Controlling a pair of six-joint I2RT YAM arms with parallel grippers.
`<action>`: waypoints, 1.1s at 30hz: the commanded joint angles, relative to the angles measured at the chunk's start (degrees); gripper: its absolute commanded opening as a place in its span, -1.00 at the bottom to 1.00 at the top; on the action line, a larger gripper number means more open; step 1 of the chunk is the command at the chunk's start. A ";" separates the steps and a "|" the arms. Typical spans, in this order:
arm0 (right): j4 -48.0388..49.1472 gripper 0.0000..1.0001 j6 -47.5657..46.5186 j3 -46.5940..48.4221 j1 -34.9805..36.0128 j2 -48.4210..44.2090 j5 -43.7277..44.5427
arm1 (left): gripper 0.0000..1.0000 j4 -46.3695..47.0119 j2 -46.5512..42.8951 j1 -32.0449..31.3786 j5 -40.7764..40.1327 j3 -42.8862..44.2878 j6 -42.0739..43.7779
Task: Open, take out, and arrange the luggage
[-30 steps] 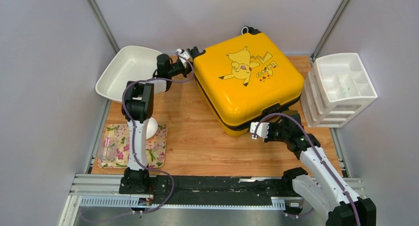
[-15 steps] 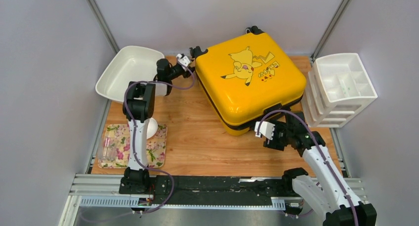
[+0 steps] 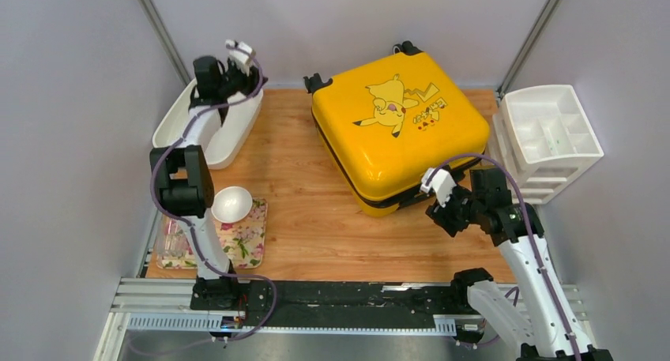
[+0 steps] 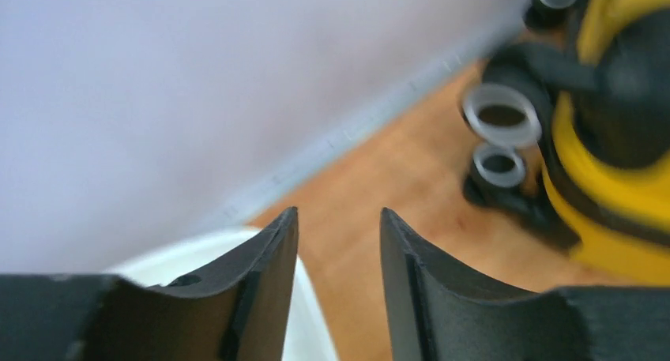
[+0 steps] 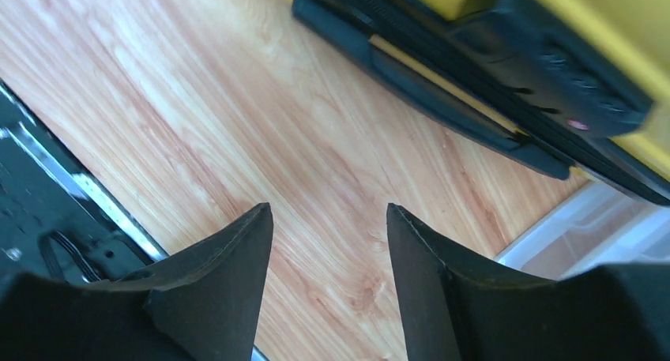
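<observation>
The luggage (image 3: pixel 399 132) is a yellow hard-shell suitcase with a cartoon print, lying flat and shut at the back middle of the wooden table. My left gripper (image 3: pixel 241 75) hangs raised above the white tray, well left of the case. In the left wrist view this gripper (image 4: pixel 340 219) is open and holds nothing, and the case's black wheels (image 4: pixel 501 116) show at the right. My right gripper (image 3: pixel 445 212) hovers just off the case's near right corner. Seen from the right wrist, it (image 5: pixel 329 215) is open over bare wood, with the luggage's black trim (image 5: pixel 474 77) above.
A white tray (image 3: pixel 178 124) leans at the back left. Near the left arm, a white bowl (image 3: pixel 231 203) sits on a floral mat (image 3: pixel 246 246). A white drawer organiser (image 3: pixel 545 140) stands at the right edge. A metal rail (image 3: pixel 355 298) runs along the front.
Both grippers have opened and come off the luggage. The left arm swung up and left over the white tray, uncovering the bowl. The right arm drew back toward the near right.
</observation>
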 commanded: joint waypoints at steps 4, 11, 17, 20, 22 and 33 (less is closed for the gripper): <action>5.07 0.18 22.61 9.41 -1.91 1.36 4.66 | 0.30 -28.73 17.66 -3.16 -12.22 43.23 -18.79; 3.85 0.27 35.45 15.13 -8.76 10.14 8.45 | 0.43 -9.67 22.25 -10.27 -17.41 40.61 -29.10; 0.24 0.30 42.40 18.21 -18.24 17.09 3.92 | 0.49 -8.68 28.93 -13.44 -17.09 45.17 -28.65; -0.20 0.32 41.97 18.21 -20.80 17.45 -0.23 | 0.48 -11.31 30.00 -13.79 -12.08 44.74 -28.14; -0.03 0.33 40.30 18.65 -21.07 16.40 -2.17 | 0.32 -11.32 27.47 -13.88 -8.39 39.49 -28.31; 1.38 0.33 35.47 17.60 -22.04 16.48 4.24 | -0.23 -23.45 16.03 -15.02 7.97 20.96 -19.44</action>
